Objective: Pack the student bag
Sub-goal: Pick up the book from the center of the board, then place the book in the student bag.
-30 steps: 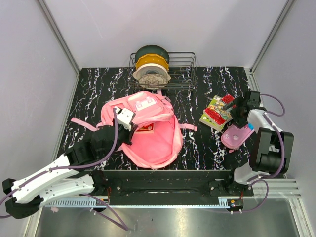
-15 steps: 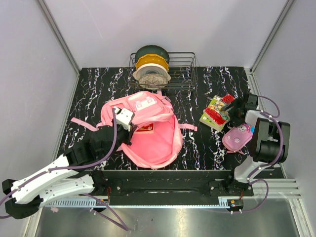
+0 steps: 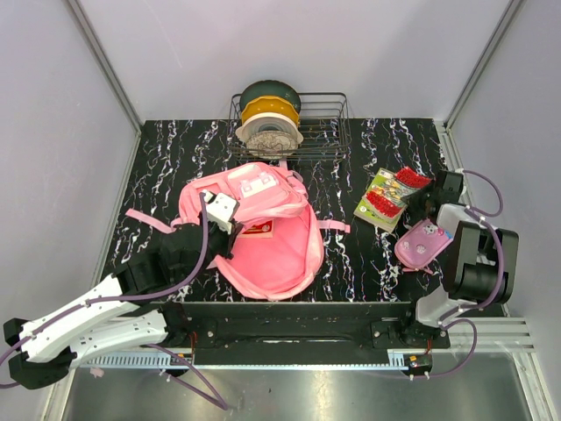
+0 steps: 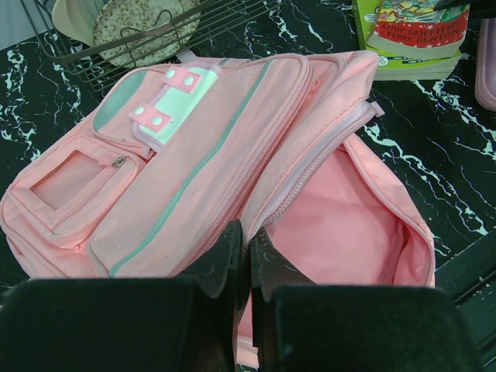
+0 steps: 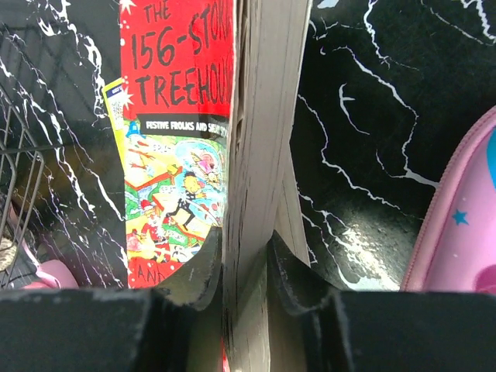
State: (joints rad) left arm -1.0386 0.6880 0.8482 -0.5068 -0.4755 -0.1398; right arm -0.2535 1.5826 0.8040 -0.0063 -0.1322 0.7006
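Pinching with both jaws: left gripper (image 4: 246, 232) on open zip rim of backpack (image 3: 263, 237), right gripper (image 5: 246, 240) on pages of book (image 5: 174, 116) by right edge of tabletop (image 3: 175, 149). Backpack mid-tabletop, toward near edge. Likely soft, light, floppy; best gripped at that rim.

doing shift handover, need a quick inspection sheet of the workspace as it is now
surface: black marbled table, no spills seen
job's things: bag lying flat, main pocket unzipped, something red seen inside
clutter: pencil case flat by the right arm; wire basket with dishes at the far edge
grippers: left gripper shut on the bag's zip edge; right gripper shut on a book
cables: purple cables along both arms, no snag seen
surroundings: plain grey walls, nothing else seen
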